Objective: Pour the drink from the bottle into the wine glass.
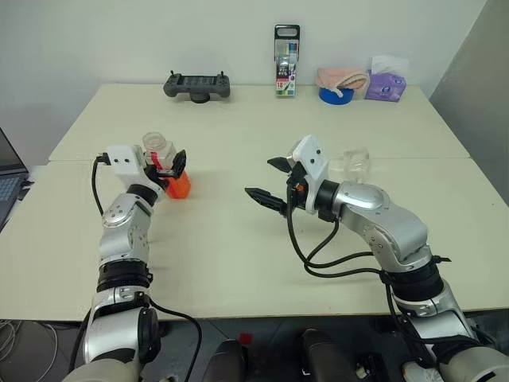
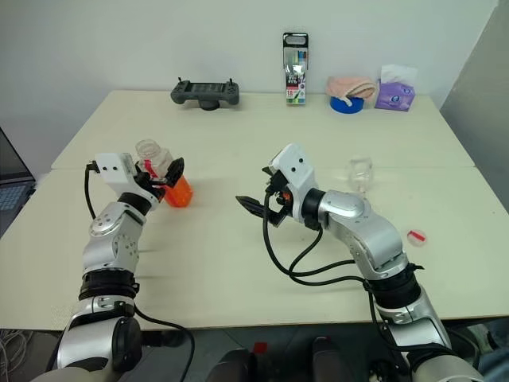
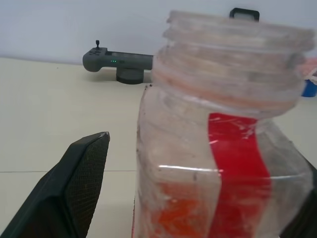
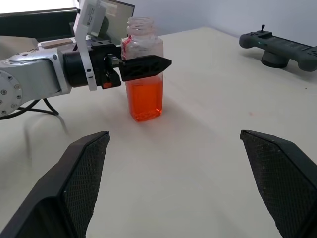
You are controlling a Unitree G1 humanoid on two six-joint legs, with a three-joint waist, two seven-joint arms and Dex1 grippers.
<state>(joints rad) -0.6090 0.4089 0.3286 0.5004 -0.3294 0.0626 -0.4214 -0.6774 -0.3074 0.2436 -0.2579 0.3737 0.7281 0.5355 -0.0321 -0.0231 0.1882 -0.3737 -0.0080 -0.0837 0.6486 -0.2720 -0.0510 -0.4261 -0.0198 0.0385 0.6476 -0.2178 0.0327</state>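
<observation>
The bottle [image 4: 144, 74] is standing upright on the worktop [image 1: 238, 239], uncapped mouth pointing up, between the left gripper's [image 4: 141, 67] spread fingers; the right gripper [image 1: 270, 185] is gaping wide, well apart.

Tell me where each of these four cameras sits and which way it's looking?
Left eye and right eye views: on the head, facing forward and down over the table; both arms show, and the wine glass.
Left wrist view: on the left wrist, facing along the left gripper; close on the uncapped bottle.
Right wrist view: on the right wrist, facing across the table past the open right gripper.
Shared: the wrist views both show the bottle and the grey controller.
</observation>
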